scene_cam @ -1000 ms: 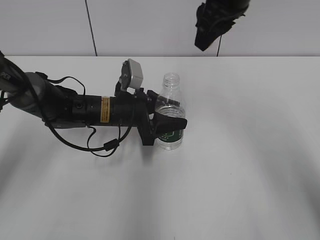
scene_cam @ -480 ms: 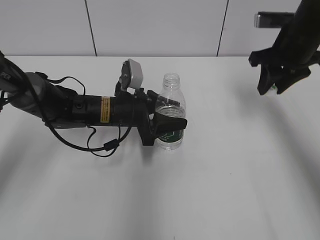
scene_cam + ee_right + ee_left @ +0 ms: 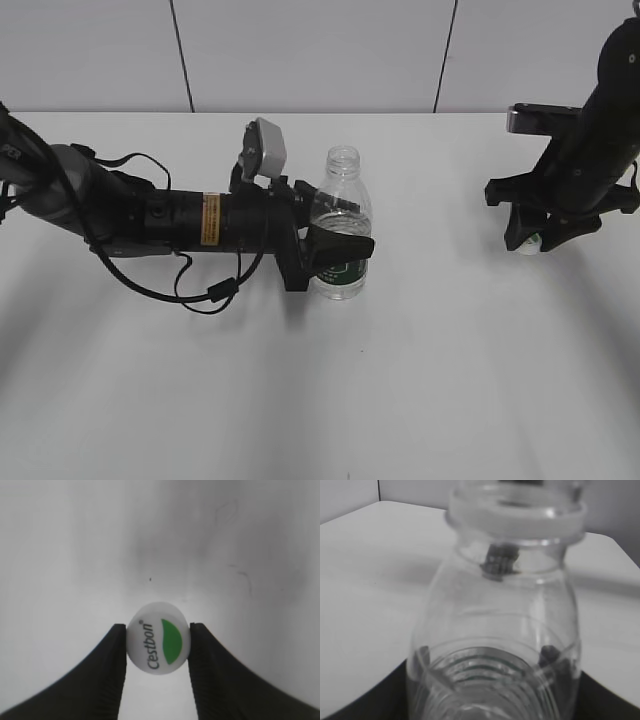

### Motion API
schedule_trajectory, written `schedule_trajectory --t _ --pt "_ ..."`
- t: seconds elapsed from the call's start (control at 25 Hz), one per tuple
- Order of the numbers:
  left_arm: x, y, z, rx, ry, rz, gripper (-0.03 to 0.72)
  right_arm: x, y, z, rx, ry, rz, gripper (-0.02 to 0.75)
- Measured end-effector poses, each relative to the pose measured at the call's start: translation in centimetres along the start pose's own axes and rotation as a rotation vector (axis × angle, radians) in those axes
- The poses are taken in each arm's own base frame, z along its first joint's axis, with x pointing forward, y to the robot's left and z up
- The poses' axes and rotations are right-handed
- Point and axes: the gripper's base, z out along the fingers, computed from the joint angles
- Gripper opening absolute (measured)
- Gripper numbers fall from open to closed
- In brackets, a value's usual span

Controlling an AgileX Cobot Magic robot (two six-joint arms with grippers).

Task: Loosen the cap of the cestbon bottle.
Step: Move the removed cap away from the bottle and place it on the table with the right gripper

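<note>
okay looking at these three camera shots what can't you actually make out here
- Exterior view: the cap is a tiny pale speck, mostly hidden by the right gripper; whether it touches the table is unclear.
- Left wrist view: the bottle fills the frame; its label and base are cut off below.
- Exterior view: the left gripper covers most of the label.

Blurred and cut off below in the left wrist view: bottle [image 3: 495, 630]. Cap [image 3: 533, 241] mostly hidden in right hand [image 3: 536, 238], exterior view.

White table [image 3: 450, 380] (plain, matte); pale panelled wall [image 3: 300, 50] behind, with dark vertical seams.
</note>
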Motion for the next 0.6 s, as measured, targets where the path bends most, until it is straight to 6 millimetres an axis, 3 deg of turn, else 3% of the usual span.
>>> schedule_trajectory --t 0.6 --pt "0.0 0.0 0.0 0.000 0.000 0.000 0.401 0.4 -0.5 2.9 0.019 0.001 0.027 0.299"
